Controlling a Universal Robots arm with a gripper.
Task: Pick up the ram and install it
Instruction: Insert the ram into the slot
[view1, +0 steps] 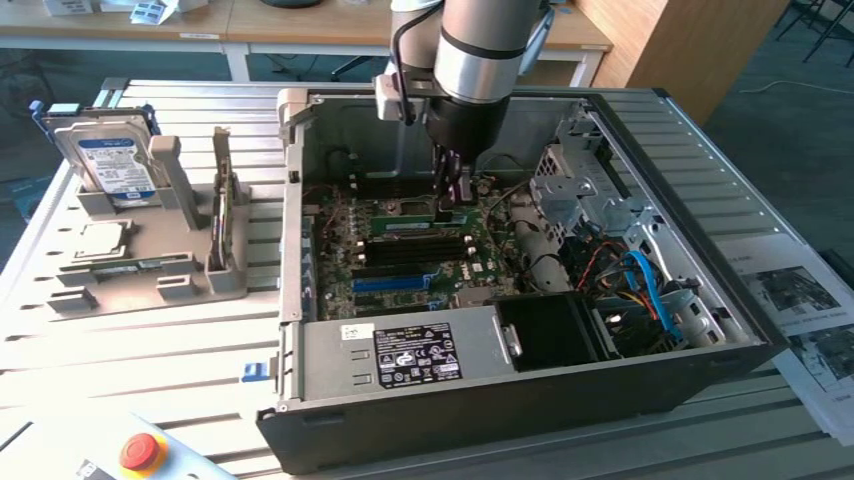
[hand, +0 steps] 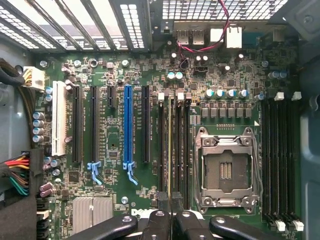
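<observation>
Wrist view: the gripper (hand: 170, 204) clamps the ram (hand: 170, 150) edge-on among black memory slots (hand: 179, 145), just beside the empty processor socket (hand: 226, 170).

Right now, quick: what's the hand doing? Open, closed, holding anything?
Hand: closed, holding the ram edge-on over the motherboard.

Wooden desks (view1: 307, 25) stand behind the ribbed metal table (view1: 134, 350).
</observation>
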